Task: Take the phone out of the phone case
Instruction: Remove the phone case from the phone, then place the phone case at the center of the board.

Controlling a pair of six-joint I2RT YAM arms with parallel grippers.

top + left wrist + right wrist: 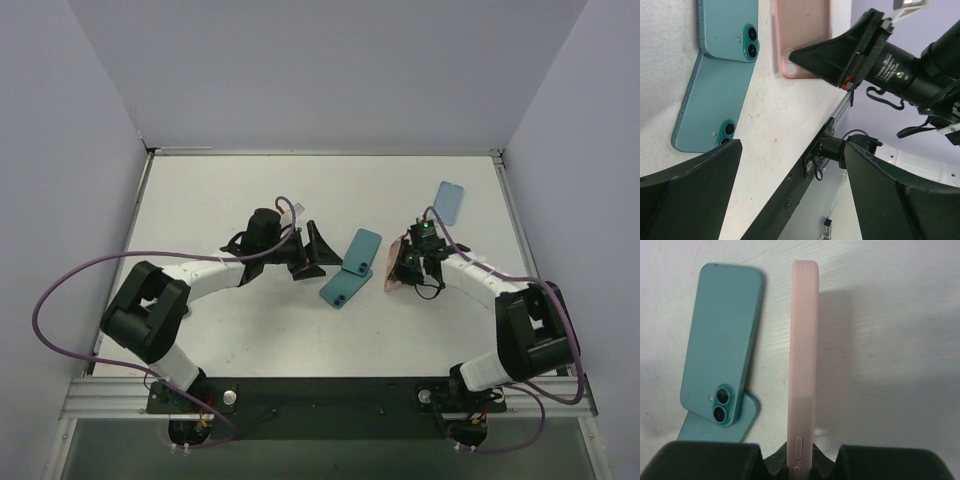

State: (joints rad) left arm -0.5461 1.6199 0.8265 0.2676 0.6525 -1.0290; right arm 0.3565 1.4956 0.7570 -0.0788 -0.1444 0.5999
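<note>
Right jaws around pink case (pixel 805 365)

Pale pink phone case (pixel 804 365), two teal phones (pixel 722 340) (darker green camera rings (pixel 721 404)), white table (pixel 220 200)

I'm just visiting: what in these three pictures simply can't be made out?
Whether the pink matte phone case holds a phone: the right wrist view shows it edge-on, and from above the right jaws partly cover it.
The lower teal flat phone: one end lies under the other teal phone in every view.
The light blue flat slab: top view only, too small to tell phone from case.
</note>
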